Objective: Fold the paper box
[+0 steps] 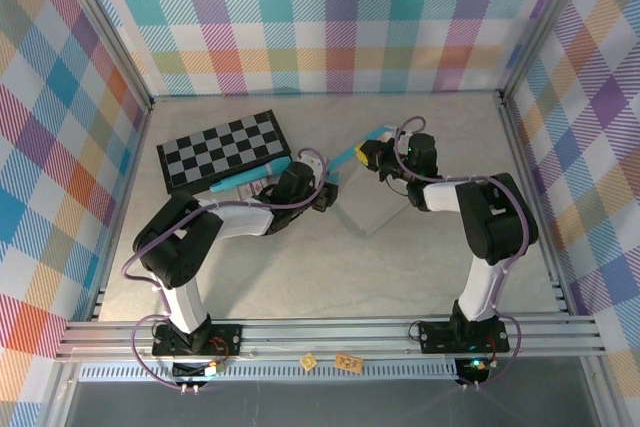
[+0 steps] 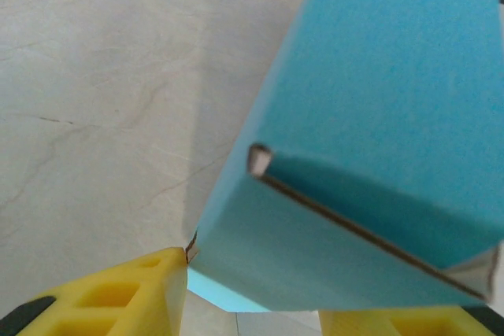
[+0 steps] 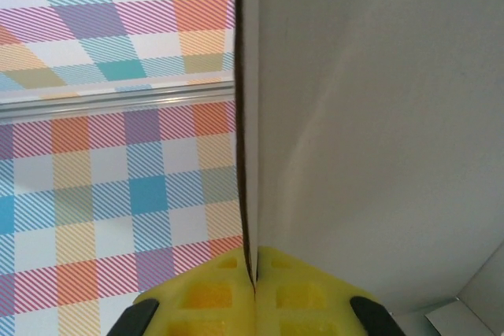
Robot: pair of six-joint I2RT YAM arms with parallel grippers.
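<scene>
While in right end effector [image 3: 253, 285], paper box [image 3: 378, 116].

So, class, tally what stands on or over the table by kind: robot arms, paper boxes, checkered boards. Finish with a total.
robot arms: 2, the left arm and the right arm
paper box: 1
checkered board: 1
total: 4

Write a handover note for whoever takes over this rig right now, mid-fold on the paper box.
Left gripper: fingers straddle a folded wall of the thin turquoise cardboard paper box; grip unclear.
Right gripper: shut on the edge of its whitish panel.
Box sits mid-table between both grippers.
Done: one wall folded over.
Left: remaining walls and flaps; box not yet closed.
</scene>
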